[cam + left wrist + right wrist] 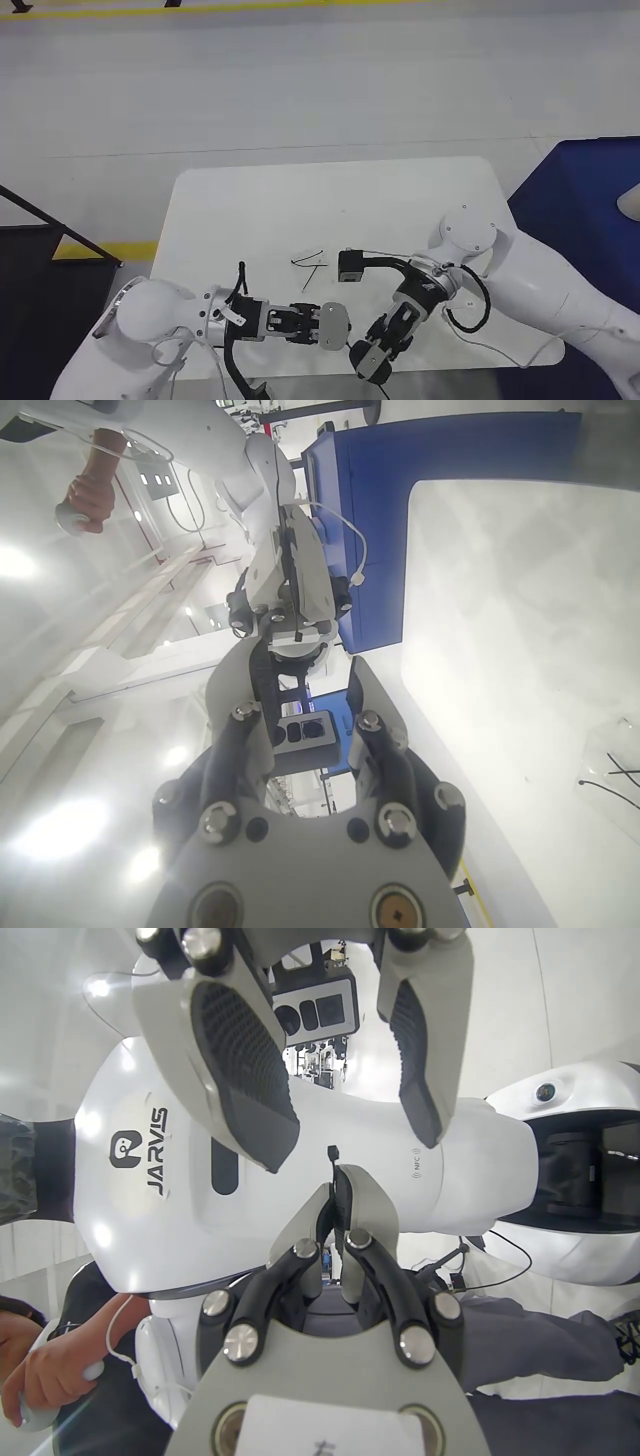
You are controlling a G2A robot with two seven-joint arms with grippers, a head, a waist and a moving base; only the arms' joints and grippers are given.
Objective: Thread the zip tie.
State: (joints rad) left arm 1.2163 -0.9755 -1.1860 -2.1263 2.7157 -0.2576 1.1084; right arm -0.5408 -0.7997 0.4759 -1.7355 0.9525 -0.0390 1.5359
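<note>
Right wrist view: right gripper (336, 1188) has its fingers pressed together on a black zip tie (332, 1155). The tie's square head sticks out just past the fingertips, and the strap runs back between the pads.

Just beyond, left gripper (302, 655) faces it, fingers spread wide, ribbed pads (240, 1058) either side of the tie's head. No contact seen between pads and tie.

Top view: both grippers meet close together over the near edge of the white table (420, 200), the left arm coming from one side, the right from the other.

Farther in, toward table centre: a few loose black zip ties (310, 262) lying crossed, well apart from both grippers.
</note>
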